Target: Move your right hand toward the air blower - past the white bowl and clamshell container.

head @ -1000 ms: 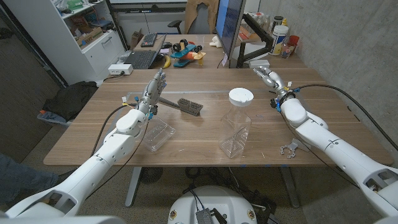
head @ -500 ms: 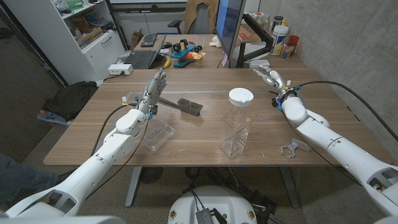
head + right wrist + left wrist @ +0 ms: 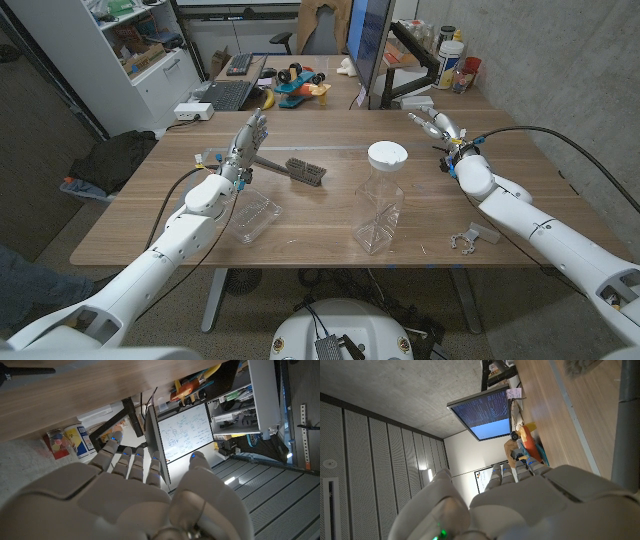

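Wood-grain counter (image 3: 330, 240) carries a clear square jar (image 3: 381, 205) with a round white lid (image 3: 387, 154), and we place everything else from that jar.

The right robot hand (image 3: 430, 122) hangs beyond the jar and to its right, near the counter's far right corner and well apart from the jar. Its fingers are stretched out straight, slightly spread, and it holds nothing. The right wrist view shows the same: straight fingers (image 3: 131, 460) with nothing between them.

The clamshell container (image 3: 254, 216), of clear plastic, lies on the jar's left at about the same depth, well apart from the right robot hand, with the jar between the two. A dark brush (image 3: 306, 172) lies left of the jar and a little farther back.

The left robot hand (image 3: 249, 138) stands just beside the end of the brush's handle, fingers level and together, gripping nothing that we can see.

A small metal piece (image 3: 462, 241) lies right of the jar near the front edge.

We cannot tell which thing here is the air blower.
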Controlling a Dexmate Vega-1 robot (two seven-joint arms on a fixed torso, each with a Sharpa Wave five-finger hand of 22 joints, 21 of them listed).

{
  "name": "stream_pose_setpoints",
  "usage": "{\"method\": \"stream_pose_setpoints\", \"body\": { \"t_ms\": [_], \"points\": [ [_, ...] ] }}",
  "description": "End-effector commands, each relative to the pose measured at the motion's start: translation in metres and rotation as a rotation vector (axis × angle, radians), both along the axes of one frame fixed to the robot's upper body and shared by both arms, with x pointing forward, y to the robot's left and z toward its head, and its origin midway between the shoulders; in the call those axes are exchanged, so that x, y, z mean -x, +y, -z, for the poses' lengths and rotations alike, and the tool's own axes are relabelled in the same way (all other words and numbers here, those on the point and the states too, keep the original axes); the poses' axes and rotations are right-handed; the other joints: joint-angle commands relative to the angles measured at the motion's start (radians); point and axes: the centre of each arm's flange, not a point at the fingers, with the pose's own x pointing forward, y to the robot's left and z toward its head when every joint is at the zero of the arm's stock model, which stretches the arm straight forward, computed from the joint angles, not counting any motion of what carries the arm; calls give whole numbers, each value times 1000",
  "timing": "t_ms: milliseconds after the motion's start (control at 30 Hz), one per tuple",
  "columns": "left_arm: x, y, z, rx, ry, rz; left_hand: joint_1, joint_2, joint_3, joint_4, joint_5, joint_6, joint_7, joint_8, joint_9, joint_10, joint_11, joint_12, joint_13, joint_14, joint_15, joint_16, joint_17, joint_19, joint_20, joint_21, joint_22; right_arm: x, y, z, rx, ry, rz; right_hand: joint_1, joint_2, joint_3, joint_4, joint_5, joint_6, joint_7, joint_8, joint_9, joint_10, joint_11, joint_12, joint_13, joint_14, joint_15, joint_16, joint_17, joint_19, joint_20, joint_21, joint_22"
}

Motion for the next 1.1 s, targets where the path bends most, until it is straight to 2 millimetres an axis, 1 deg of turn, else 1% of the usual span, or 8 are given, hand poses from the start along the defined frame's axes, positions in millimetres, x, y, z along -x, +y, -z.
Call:
{"method": "stream_pose_setpoints", "body": {
  "t_ms": [33,233,333,600,667,733,1100],
  "points": [
    [2,0,-2,-15,3,-4,2,14,3,-8,-2,3,4,9,4,3,-3,6,1,6,-1,6,2,6,3,-6,3,0,-6,-3,42,5,61,-2,-3,-3,-5,7,1,-5,-3,5,0,-6,1,4,5,4,-2,0,0,5,-5,5],
    [2,-2,-3,-21,6,-2,1,14,2,-8,-2,5,3,9,4,4,-5,6,1,6,-1,6,2,6,5,-8,3,1,-7,-8,78,-2,93,-3,-5,-3,-6,8,5,-6,-2,5,0,-6,0,4,3,4,-3,0,1,6,-8,5],
    [2,-4,-3,0,6,26,1,15,2,-9,-2,7,5,9,4,5,-4,7,0,7,-2,6,2,5,6,-9,3,1,-8,-9,89,-1,111,-3,-6,-4,-7,8,7,-7,-2,5,0,-6,0,5,3,3,-3,0,-1,6,-10,5],
    [4,-6,-5,-6,-1,25,1,15,2,-9,-2,10,4,9,4,6,-3,7,0,8,-3,6,2,8,4,-10,3,-2,-17,-9,92,10,145,-4,-8,-5,-8,9,9,-8,-2,5,1,-6,0,5,1,0,-3,-1,-1,6,-13,5],
    [4,-7,-5,-9,-1,23,1,15,2,-10,-2,11,4,9,4,6,-2,7,0,8,-3,6,2,7,4,-10,3,-3,-17,-9,94,8,151,-4,-8,-5,-8,9,10,-9,-2,5,3,-7,1,5,-1,0,-4,-1,-2,6,-14,5],
    [4,-8,-5,-12,0,23,1,15,2,-10,-2,12,3,10,4,6,-3,7,0,9,-4,6,2,7,4,-11,3,-4,-18,-9,95,10,155,-4,-9,-5,-10,9,13,-9,-2,5,8,-4,3,5,-4,-8,-5,-1,-2,6,-16,5],
    [4,-10,-5,-13,1,21,1,16,1,-11,-3,13,3,9,4,4,-4,6,-1,8,-3,6,2,7,6,-13,3,-7,-21,-11,138,18,201,-4,-10,-5,-11,11,15,-11,-2,5,10,-7,3,5,-1,-10,-3,-1,0,3,-19,6]
  ]
}}
